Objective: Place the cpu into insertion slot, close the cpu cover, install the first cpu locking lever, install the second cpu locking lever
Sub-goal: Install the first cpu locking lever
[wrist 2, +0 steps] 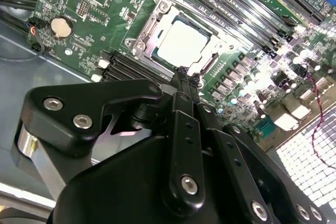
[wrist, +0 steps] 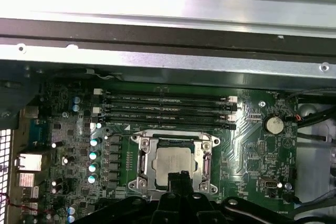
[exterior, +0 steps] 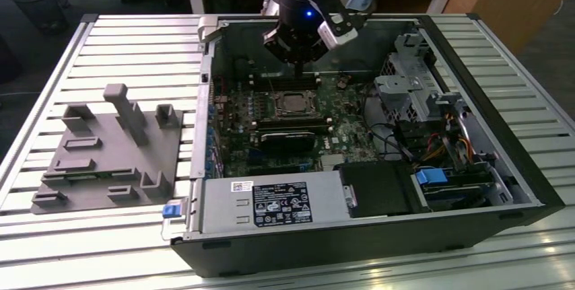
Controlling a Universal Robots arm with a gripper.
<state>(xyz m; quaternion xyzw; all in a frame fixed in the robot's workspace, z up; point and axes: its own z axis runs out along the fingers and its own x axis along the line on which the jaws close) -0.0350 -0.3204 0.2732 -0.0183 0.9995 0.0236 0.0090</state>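
Presently the cpu (wrist: 172, 161) lies flat in the insertion slot (wrist: 176, 143), its pale silver face up. The cpu cover (wrist: 143, 163) is down around it, and the chip shows through the frame's square window. In the second wrist view the cpu (wrist 2: 181, 44) and the cpu cover (wrist 2: 144, 35) read the same way: chip seated, metal frame lying over its edges. I cannot tell whether the locking levers beside the frame are latched.

The jaws are clenched together into one narrow black tip with nothing between them. In both wrist views that tip sits at the edge of the cover frame; whether it touches the metal I cannot tell.

In the exterior view the arm hangs over the far part of the open computer case (exterior: 503, 169), which lies on its side on the slatted desk (exterior: 108, 34). The cpu (exterior: 289, 103) sits near the middle of the green motherboard (exterior: 352, 143), with a wider black block (exterior: 287, 138) just beside it on the near side. A round coin battery (wrist: 273, 124) sits on the board, apart from the socket. A grey plastic fixture (exterior: 108, 149) rests on the desk toward the exterior view's left, well apart from the case.
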